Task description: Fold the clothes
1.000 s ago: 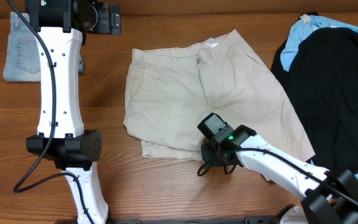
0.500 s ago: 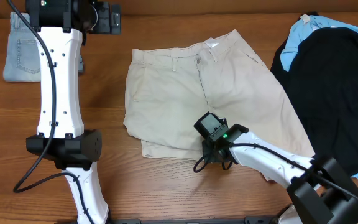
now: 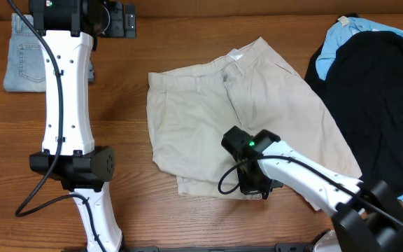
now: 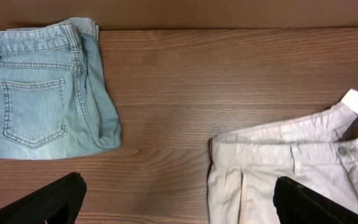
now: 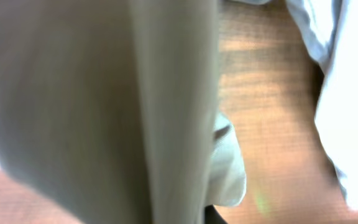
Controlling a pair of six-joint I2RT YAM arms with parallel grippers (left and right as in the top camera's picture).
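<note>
The shorts are clamped at the lower hem by the right gripper, and that hem has been dragged rightward since a second ago. The left gripper is held wide apart.

No legible writing; blank white tag on shorts

From overhead, the right gripper hides its own fingertips and the hem of the khaki shorts beneath its body, and in its wrist view that cloth lies so close that it blurs into a pale sheet covering the fingers. Of the left gripper only two dark finger tips rise above the bottom edge. Ahead of them the folded jeans are cut at the left edge and the shorts at the right and bottom edges. Well off to the right gripper's right, the black garment runs out of frame and buries most of the light-blue garment.
</note>
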